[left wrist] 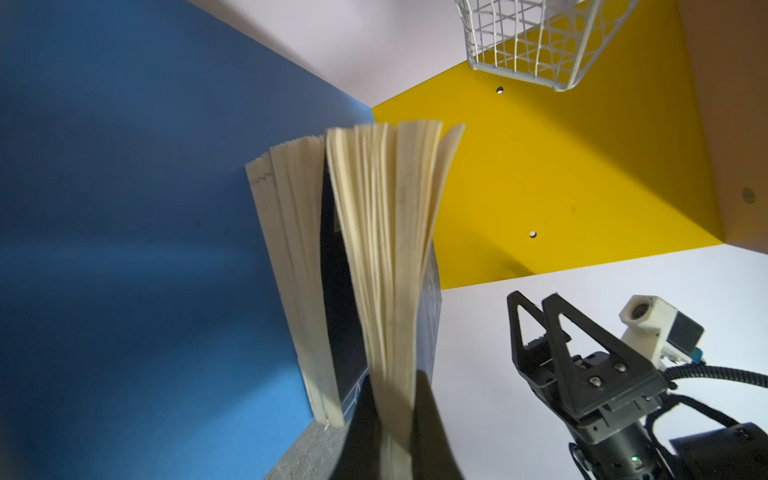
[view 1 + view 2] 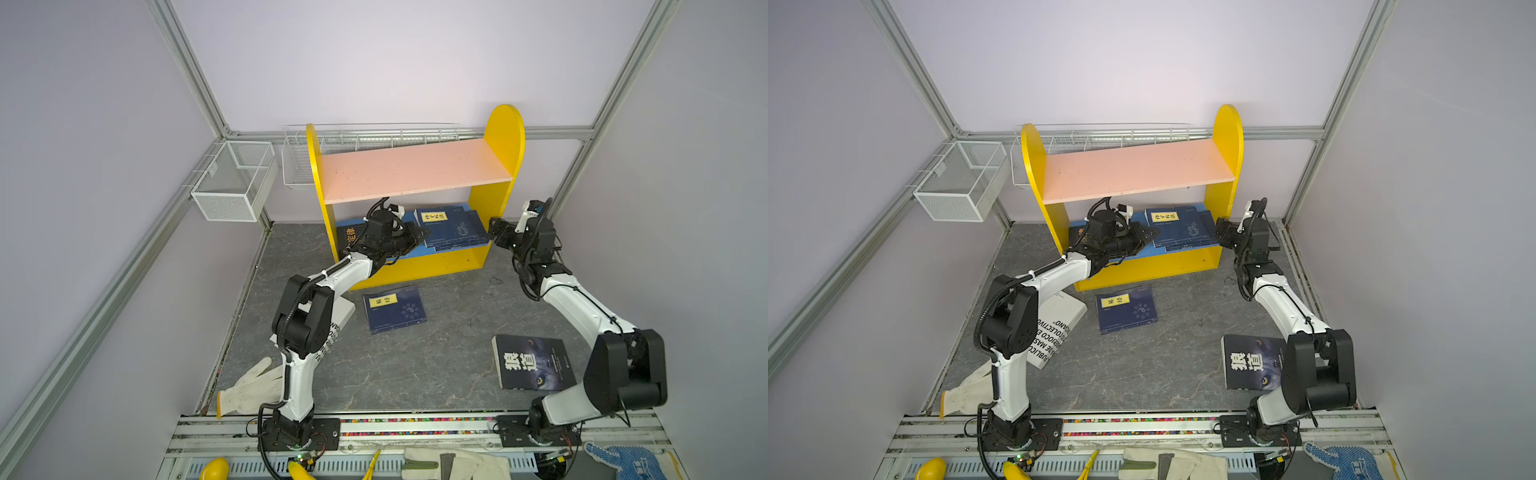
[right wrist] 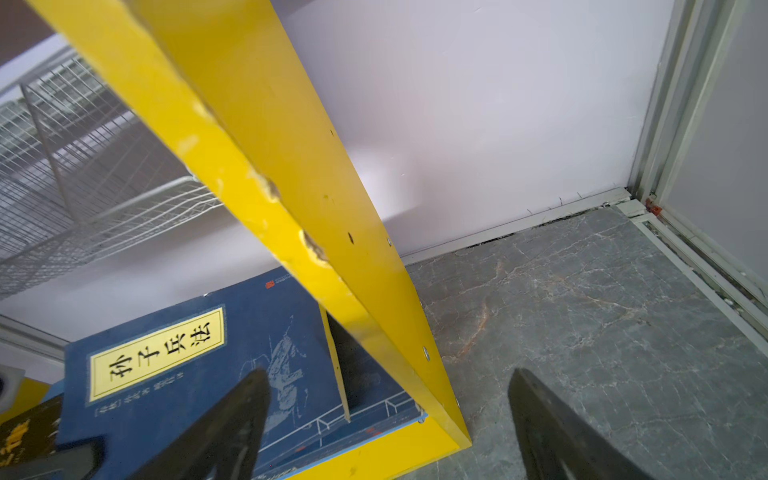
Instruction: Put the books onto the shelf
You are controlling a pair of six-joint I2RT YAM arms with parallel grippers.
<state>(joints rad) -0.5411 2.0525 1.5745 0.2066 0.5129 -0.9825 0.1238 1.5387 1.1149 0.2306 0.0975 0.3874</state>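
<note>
Standing against the back wall, the shelf (image 2: pixel 505 137) holds a stack of navy books (image 2: pixel 453 228) on its blue lower board (image 1: pixel 124 208). The left gripper (image 1: pixel 392 399) is clamped on the fanned pages of one navy book (image 1: pixel 386 249); the right gripper (image 3: pixel 387 372), fingers (image 3: pixel 232 415) spread, hangs just beside the right side panel (image 3: pixel 291 166).

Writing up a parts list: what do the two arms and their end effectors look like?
The left arm and right arm have white shells, black joints and black cables alongside. The left end effector and right end effector are black, with tapered triangular fingers.
</note>
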